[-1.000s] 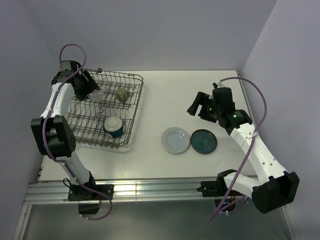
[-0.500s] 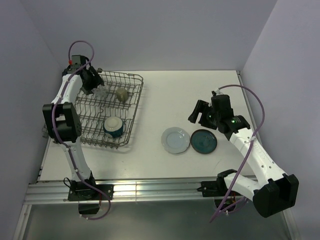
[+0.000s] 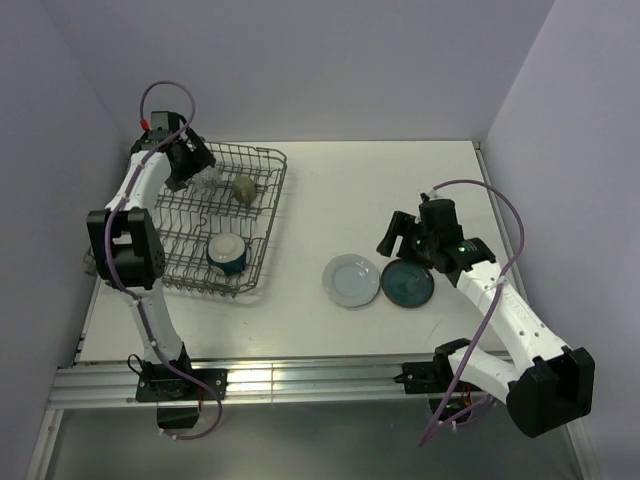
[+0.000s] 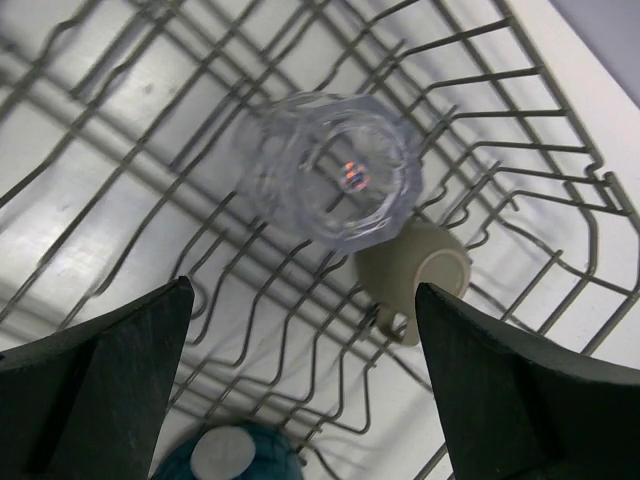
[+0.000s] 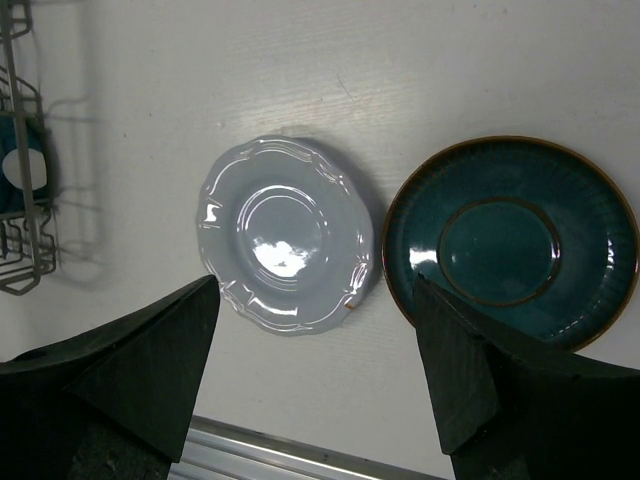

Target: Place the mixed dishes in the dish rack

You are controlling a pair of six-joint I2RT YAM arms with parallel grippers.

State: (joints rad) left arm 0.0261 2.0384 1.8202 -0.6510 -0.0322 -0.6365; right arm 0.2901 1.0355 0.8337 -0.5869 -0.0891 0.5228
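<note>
The grey wire dish rack [image 3: 262, 212] stands at the left. In it are the clear glass tumbler [image 4: 330, 166], the olive-brown mug [image 4: 412, 278] lying on its side, and an upturned bowl [image 3: 226, 251] showing its dark teal outside. My left gripper [image 3: 197, 162] is open and empty above the tumbler at the rack's far left corner. The pale blue plate [image 5: 287, 232] and the dark teal plate [image 5: 512, 240] lie flat side by side on the table. My right gripper [image 3: 398, 238] is open and empty above the two plates.
The rack's wire tines [image 4: 300, 330] rise under my left gripper. A metal rail [image 3: 300, 380] runs along the table's near edge. Lilac walls close in at the back and both sides.
My right gripper has moved down and nearer, toward the plates. My left gripper has moved down a little over the tumbler.
</note>
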